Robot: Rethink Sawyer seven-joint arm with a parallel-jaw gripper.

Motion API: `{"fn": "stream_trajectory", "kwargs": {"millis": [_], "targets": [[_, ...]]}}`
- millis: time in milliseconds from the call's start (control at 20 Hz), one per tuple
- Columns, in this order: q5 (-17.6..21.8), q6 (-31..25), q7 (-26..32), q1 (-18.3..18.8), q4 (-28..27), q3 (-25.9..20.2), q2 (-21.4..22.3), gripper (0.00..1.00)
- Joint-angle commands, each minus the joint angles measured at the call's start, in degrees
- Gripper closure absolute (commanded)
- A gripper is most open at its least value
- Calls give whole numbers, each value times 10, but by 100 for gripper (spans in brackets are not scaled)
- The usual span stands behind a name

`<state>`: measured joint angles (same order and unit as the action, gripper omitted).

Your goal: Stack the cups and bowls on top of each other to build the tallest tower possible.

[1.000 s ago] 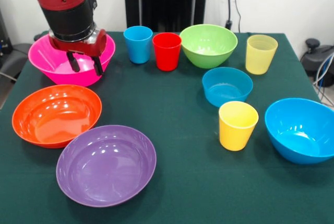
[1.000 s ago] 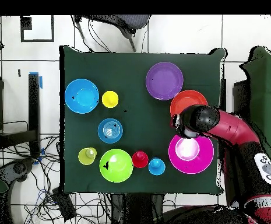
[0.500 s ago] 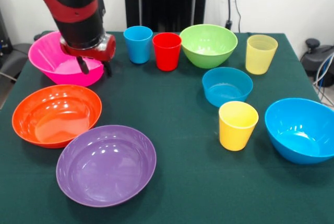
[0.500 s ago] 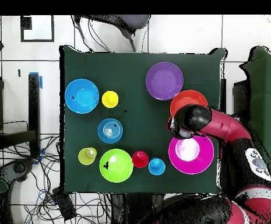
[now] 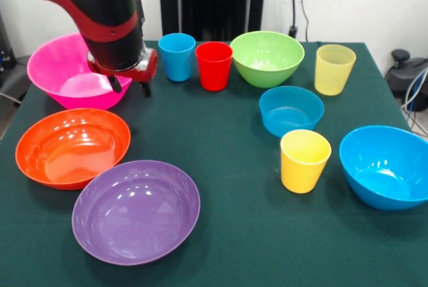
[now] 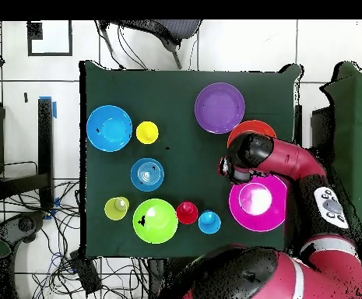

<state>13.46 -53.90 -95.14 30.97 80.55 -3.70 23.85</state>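
In the front view, the pink bowl (image 5: 67, 73) has its right rim by the open gripper (image 5: 128, 87) and has been tilted and dragged left, away from the blue cup (image 5: 177, 56). No tower is begun; the orange bowl (image 5: 72, 146) lies near. In the overhead view, the pink bowl (image 6: 258, 204) is seen shifted toward the table edge, likely for flipping.

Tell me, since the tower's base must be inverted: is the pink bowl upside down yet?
No. The pink bowl is tilted with its opening upward, hollow inside visible.
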Motion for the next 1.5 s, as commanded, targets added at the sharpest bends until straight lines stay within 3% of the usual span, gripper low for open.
{"fn": "stream_trajectory", "kwargs": {"millis": [50, 300, 850, 1050, 1500], "targets": [[59, -66, -16, -30, -56, 24, -62, 0], [52, -59, -18, -39, -68, 30, -61, 0], [31, -16, -21, -47, -5, 39, -8, 0], [11, 31, -16, -29, 16, 19, 7, 0], [0, 66, 0, 2, 31, -5, 8, 0]]}}
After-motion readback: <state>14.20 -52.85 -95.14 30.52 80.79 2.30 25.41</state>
